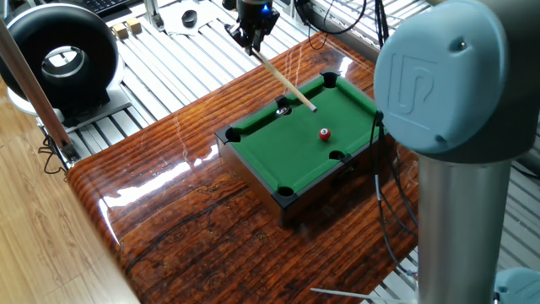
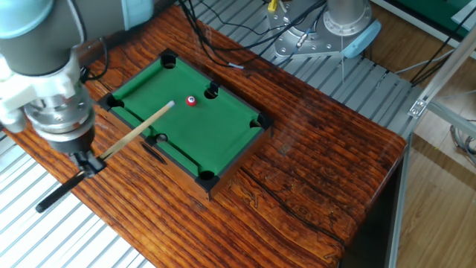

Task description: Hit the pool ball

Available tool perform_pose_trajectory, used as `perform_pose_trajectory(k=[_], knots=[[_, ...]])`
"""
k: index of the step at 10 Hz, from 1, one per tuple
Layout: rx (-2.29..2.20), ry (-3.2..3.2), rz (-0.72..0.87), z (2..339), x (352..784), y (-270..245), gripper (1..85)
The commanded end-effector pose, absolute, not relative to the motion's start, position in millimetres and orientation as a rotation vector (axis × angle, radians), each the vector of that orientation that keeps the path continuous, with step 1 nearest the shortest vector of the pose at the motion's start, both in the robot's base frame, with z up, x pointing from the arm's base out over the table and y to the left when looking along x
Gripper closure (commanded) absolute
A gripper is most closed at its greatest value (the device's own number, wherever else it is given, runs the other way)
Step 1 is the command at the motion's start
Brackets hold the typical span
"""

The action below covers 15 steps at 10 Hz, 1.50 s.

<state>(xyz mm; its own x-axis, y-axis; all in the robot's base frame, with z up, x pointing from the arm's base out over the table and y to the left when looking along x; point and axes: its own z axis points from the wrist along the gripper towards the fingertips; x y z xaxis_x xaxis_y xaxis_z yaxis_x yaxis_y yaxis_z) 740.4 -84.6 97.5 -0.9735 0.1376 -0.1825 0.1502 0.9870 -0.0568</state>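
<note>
A small red pool ball (image 1: pixel 325 134) lies on the green felt of the miniature pool table (image 1: pixel 278 148), close to a side pocket; it also shows in the other fixed view (image 2: pixel 191 101). My gripper (image 1: pixel 251 32) is shut on a thin wooden cue stick (image 1: pixel 283 82) beyond the table's far edge. The cue slants down over the felt, and its tip hangs a short way from the ball, not touching it. In the other fixed view the gripper (image 2: pixel 88 161) holds the cue (image 2: pixel 137 131) at the left, off the table's side.
The pool table (image 2: pixel 223 141) stands on a glossy wooden tabletop (image 1: pixel 186 211). A black round device (image 1: pixel 61 61) sits at the back left on metal rails. Cables hang near the table's right side. A large arm segment (image 1: pixel 447 84) blocks the right of one view.
</note>
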Motion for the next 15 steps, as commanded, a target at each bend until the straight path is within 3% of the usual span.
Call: perform_pose_trajectory(k=[1,3,6,15], knots=[[0.509,2.898,-0.091,92.4,734.9,-92.2,84.7],[0.522,2.923,-0.207,95.6,716.3,-106.3,84.7],[0.474,2.892,-0.273,93.3,722.5,-127.5,84.7],[0.499,2.93,-0.242,86.3,697.0,-123.4,84.7]])
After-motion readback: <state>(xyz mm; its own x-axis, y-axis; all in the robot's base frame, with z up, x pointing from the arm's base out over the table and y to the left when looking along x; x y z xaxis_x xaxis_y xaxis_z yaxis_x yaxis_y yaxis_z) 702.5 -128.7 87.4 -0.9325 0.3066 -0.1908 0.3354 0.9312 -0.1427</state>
